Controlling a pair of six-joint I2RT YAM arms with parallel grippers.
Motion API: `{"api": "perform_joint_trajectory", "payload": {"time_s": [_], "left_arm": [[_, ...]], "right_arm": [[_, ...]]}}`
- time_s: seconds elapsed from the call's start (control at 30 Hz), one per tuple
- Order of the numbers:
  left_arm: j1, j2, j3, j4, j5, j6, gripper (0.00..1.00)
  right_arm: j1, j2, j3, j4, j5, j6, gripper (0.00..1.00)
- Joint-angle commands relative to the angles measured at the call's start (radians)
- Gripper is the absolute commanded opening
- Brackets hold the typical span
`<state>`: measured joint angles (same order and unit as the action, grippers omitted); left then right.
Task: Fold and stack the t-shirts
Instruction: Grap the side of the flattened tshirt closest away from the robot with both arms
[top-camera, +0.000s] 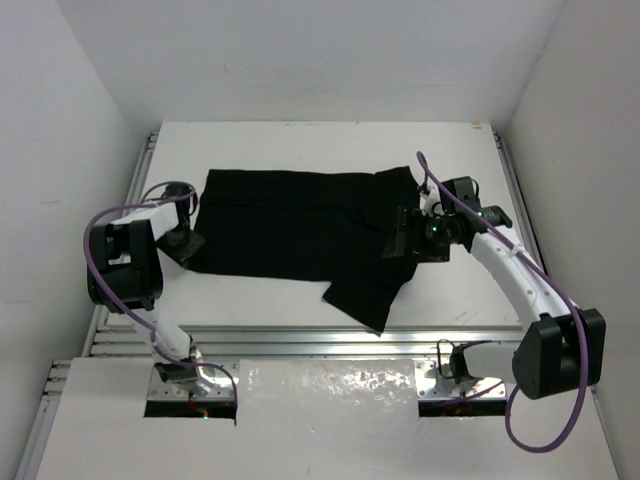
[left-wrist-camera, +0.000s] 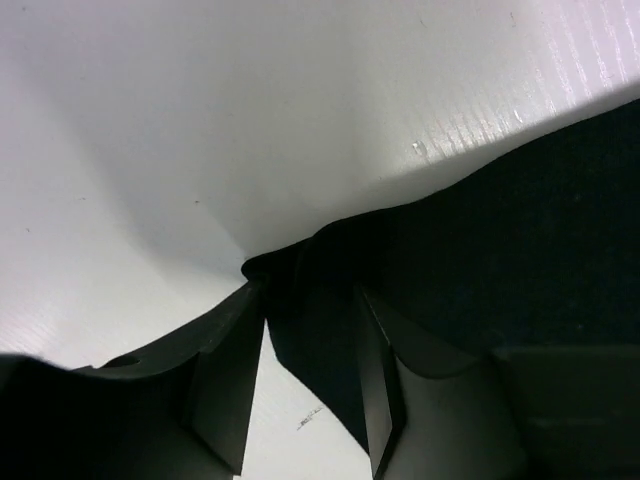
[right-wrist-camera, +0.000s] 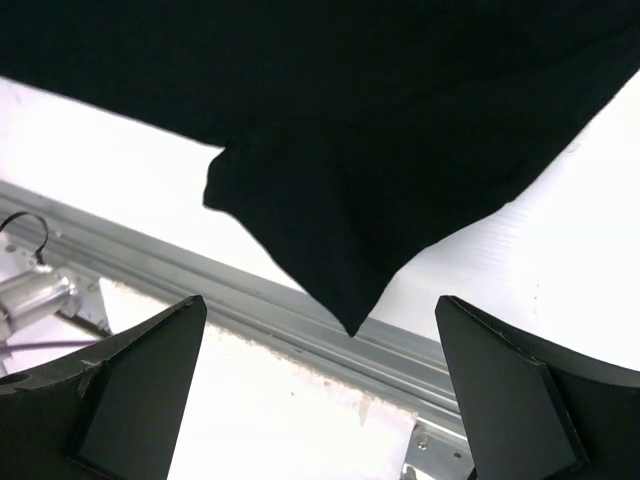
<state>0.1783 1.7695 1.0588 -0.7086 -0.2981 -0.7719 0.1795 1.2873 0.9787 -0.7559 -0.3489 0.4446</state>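
At 6 o'clock the arm bases stand, and beyond them the left gripper (top-camera: 188, 243) has its jaws closing on the 9 o'clock edge of the black t-shirt (top-camera: 290, 225), spread mid-table, while the right gripper (top-camera: 408, 243) hangs above it with jaws wide apart, so folding seems only beginning and the right must next grasp cloth.

Overhead view spans table (top-camera: 300, 135) — wrist views close, downward.
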Motion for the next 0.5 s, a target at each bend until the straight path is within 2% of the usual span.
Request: {"api": "perform_joint_trajectory", "payload": {"time_s": [0.0, 0.03, 0.1, 0.13, 0.17, 0.27, 0.3, 0.37, 0.47], "left_arm": [[0.004, -0.001, -0.075, 0.037, -0.035, -0.026, 0.39], [0.006, 0.004, -0.076, 0.038, -0.035, -0.026, 0.39], [0.006, 0.004, -0.094, 0.040, -0.020, -0.033, 0.18], [0.006, -0.007, -0.111, 0.040, -0.012, -0.039, 0.14], [0.004, -0.040, -0.121, 0.044, 0.010, -0.043, 0.01], [0.004, -0.123, -0.161, 0.047, 0.025, -0.053, 0.00], [0.004, -0.137, -0.164, 0.043, 0.024, -0.055, 0.00], [0.004, -0.160, -0.168, 0.029, 0.024, -0.052, 0.00], [0.004, -0.165, -0.164, 0.021, 0.039, -0.043, 0.00]], "right_arm": [[0.015, -0.029, -0.032, 0.039, -0.079, -0.021, 0.98], [0.026, -0.028, -0.041, 0.046, -0.079, -0.026, 0.98], [0.049, -0.026, -0.055, 0.046, -0.079, -0.024, 0.96], [0.078, -0.016, -0.069, 0.044, -0.079, -0.024, 0.95], [0.095, -0.008, -0.077, 0.040, -0.044, -0.018, 0.93], [0.196, 0.038, -0.116, 0.006, 0.055, 0.038, 0.88], [0.246, 0.047, -0.150, -0.008, 0.083, 0.087, 0.83], [0.279, 0.037, -0.193, -0.003, 0.137, 0.146, 0.79], [0.317, -0.012, -0.300, 0.050, 0.146, 0.262, 0.66]]}}
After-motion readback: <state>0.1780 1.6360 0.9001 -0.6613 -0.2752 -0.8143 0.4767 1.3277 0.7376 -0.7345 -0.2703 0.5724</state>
